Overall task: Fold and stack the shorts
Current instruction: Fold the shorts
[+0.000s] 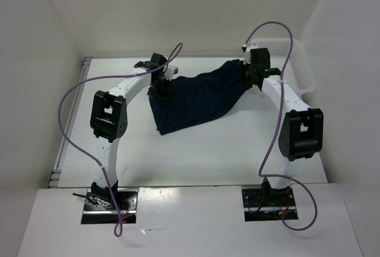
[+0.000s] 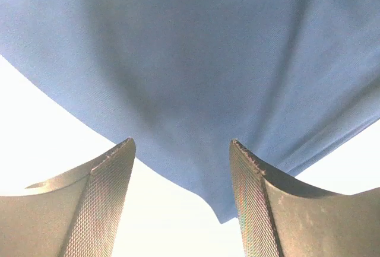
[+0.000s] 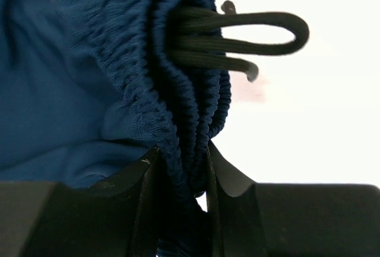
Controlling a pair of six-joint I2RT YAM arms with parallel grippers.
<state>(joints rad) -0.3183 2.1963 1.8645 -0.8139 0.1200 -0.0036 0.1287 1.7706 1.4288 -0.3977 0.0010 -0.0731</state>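
Navy shorts (image 1: 196, 100) sit upper centre of the top view, long axis left-to-right. Right gripper (image 3: 180, 157) is clamped on the ribbed waistband by the drawstring (image 3: 249, 37). Left gripper (image 2: 181, 147) stands spread and ungripped, with the cloth edge just ahead, dipping between its fingers. It looks the nearer arm for the next grasp.

Basket (image 1: 305, 70) just beside right end effector (image 1: 243, 70)

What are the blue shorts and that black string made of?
The shorts look like soft, matte knit cloth: they drape, and the waistband bunches in ribbed gathers. The drawstring looks like smooth black cord, maybe woven; I can't tell the fibre.
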